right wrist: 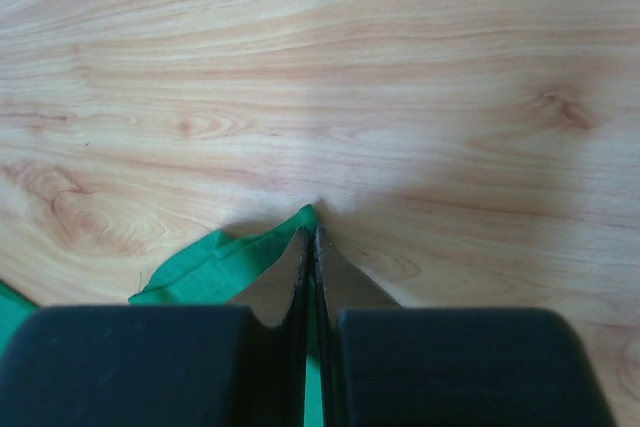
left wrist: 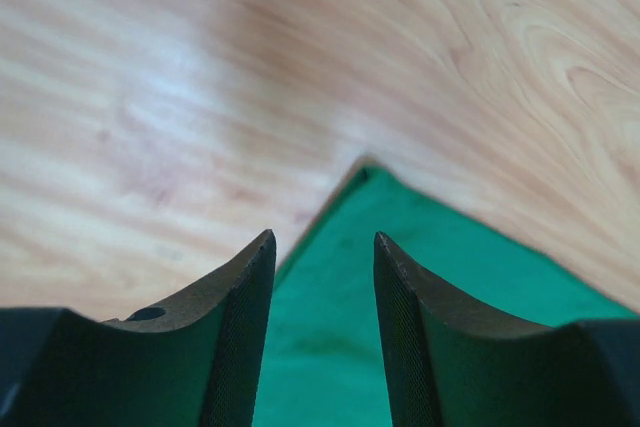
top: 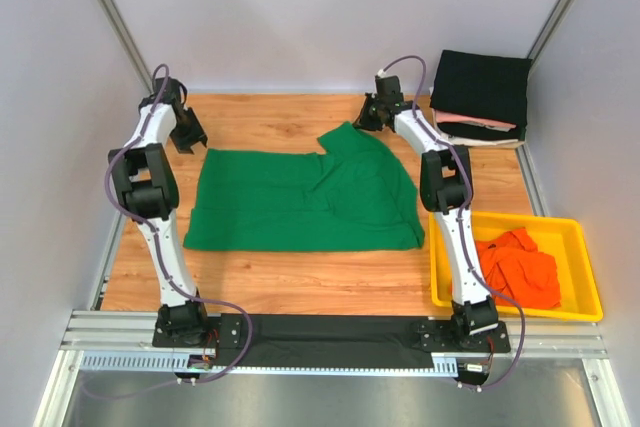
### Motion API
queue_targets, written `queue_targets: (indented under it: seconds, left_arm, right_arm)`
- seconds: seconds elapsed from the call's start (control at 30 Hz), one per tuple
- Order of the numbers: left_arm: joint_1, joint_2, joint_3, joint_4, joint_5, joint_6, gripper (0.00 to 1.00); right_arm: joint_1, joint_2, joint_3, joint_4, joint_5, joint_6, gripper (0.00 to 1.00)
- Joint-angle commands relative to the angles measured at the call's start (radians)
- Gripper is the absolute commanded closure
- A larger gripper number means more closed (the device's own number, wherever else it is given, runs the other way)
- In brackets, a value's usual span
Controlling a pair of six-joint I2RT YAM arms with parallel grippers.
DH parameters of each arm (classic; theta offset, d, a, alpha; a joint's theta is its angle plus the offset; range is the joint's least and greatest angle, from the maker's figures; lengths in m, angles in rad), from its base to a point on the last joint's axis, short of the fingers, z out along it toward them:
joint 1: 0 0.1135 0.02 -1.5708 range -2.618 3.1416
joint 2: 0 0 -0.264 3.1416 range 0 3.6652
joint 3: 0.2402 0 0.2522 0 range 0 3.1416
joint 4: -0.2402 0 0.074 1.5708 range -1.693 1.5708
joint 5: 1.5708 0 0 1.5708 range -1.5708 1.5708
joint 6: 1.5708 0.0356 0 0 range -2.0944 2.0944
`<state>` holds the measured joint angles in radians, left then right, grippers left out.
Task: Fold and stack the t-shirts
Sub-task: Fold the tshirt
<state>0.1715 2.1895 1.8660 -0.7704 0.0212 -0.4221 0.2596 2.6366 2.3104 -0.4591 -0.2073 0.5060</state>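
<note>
A bright green t-shirt (top: 300,202) lies spread flat in the middle of the wooden table. My right gripper (right wrist: 310,232) is shut on its far right corner, with green cloth (right wrist: 215,267) pinched between the jaws; in the top view this gripper (top: 365,117) sits at the shirt's raised far edge. My left gripper (left wrist: 322,239) is open just above the shirt's far left corner (left wrist: 450,267), with nothing between its fingers; from above, the left gripper (top: 188,135) hangs at that corner. A black folded t-shirt (top: 485,87) tops a white/pink folded one (top: 478,131). An orange t-shirt (top: 520,267) lies crumpled.
The orange shirt sits in a yellow plastic tray (top: 575,232) at the near right. The folded stack is at the far right corner. Grey walls with metal frame posts (top: 110,17) enclose the table. A black mat (top: 330,332) lies between the arm bases.
</note>
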Motion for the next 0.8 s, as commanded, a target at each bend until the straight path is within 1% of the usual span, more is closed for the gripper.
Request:
queue_targets:
  seconds: [0.0, 0.1, 0.2, 0.3, 0.53, 0.63, 0.67, 0.73, 0.77]
  left_arm:
    - [-0.009, 0.078, 0.090, -0.021, 0.019, 0.037, 0.48]
    - [-0.020, 0.133, 0.119, -0.015, 0.029, 0.042, 0.48]
    - [-0.026, 0.159, 0.137, -0.006, 0.055, 0.039, 0.48]
    - [-0.033, 0.184, 0.140, -0.003, 0.048, 0.031, 0.48]
    - [-0.046, 0.162, 0.081, 0.022, 0.042, 0.022, 0.50]
    - [-0.052, 0.159, 0.079, 0.019, 0.036, 0.032, 0.51]
    - [-0.056, 0.159, 0.081, 0.019, 0.036, 0.036, 0.55]
    - [-0.061, 0.161, 0.084, 0.020, 0.031, 0.040, 0.59]
    - [-0.063, 0.161, 0.087, 0.020, 0.034, 0.045, 0.65]
  right_arm:
    - [0.006, -0.041, -0.035, -0.012, -0.047, 0.009, 1.00]
    - [0.004, -0.049, -0.046, 0.003, -0.075, 0.020, 1.00]
    - [0.006, -0.058, -0.060, 0.017, -0.086, 0.032, 1.00]
    - [0.006, -0.058, -0.065, 0.019, -0.093, 0.035, 1.00]
    - [0.001, -0.056, -0.072, 0.020, -0.092, 0.037, 1.00]
    - [0.003, -0.055, -0.074, 0.020, -0.098, 0.039, 1.00]
    - [0.001, -0.056, -0.075, 0.020, -0.098, 0.040, 1.00]
    - [0.003, -0.055, -0.078, 0.019, -0.099, 0.039, 1.00]
    - [0.001, -0.056, -0.078, 0.019, -0.099, 0.039, 1.00]
